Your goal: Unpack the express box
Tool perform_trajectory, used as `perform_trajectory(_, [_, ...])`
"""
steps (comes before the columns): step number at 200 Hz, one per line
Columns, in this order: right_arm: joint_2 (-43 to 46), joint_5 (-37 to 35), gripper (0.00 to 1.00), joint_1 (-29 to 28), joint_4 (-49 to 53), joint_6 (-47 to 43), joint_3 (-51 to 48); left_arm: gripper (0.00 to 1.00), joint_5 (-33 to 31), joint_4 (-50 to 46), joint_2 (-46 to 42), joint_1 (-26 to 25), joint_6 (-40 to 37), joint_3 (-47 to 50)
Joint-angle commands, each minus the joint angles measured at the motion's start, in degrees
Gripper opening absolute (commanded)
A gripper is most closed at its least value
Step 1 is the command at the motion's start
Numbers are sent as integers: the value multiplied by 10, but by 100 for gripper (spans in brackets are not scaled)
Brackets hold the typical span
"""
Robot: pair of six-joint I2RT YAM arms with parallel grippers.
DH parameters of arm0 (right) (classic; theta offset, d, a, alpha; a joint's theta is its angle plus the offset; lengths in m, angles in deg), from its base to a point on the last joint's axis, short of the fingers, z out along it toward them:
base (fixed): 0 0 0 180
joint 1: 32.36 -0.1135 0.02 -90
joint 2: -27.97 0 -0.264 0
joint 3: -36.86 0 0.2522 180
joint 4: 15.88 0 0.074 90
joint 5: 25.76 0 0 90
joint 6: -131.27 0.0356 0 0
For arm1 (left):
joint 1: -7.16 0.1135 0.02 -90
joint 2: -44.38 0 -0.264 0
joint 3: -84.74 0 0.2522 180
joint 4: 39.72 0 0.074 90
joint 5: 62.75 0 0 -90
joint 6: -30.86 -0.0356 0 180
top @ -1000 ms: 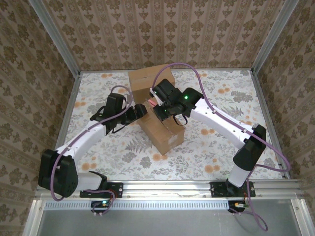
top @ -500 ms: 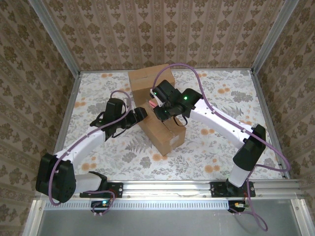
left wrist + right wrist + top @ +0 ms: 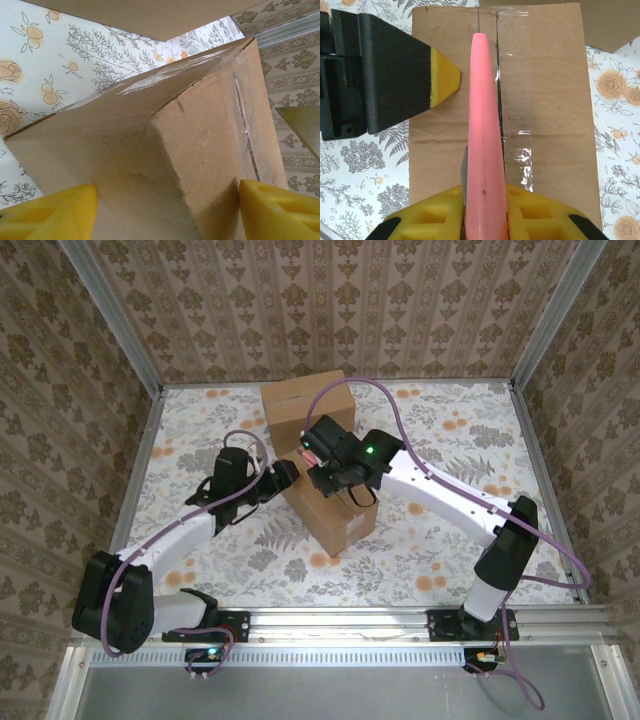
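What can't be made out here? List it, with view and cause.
- Box contents, right wrist: taped flaps closed.
- Pink tool underside, right wrist: hidden by its own body.
- Left fingers clamping the box or not, left wrist: bottom edge cuts them.
- Rear box, top view: right arm covers part.

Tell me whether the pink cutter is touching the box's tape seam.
Cannot tell. Right wrist view shows the pink cutter over the tape seam, contact or gap hidden.

1. No lettering, label, brand mark or number is legible anywhere.
2. The plain brown cardboard box (image 3: 342, 528) and its clear tape strip (image 3: 519, 154) carry no print.
3. The pink plastic cutter blade (image 3: 485, 125) is unmarked.
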Motion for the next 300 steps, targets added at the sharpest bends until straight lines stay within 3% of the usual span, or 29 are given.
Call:
perform_trajectory(1, [-3, -39, 0, -4, 15, 15, 9, 73, 1, -23, 2, -3, 5, 24])
perform_trajectory(300, [-57, -48, 0, -7, 51, -24, 42, 72, -2, -16, -3, -3, 13, 41])
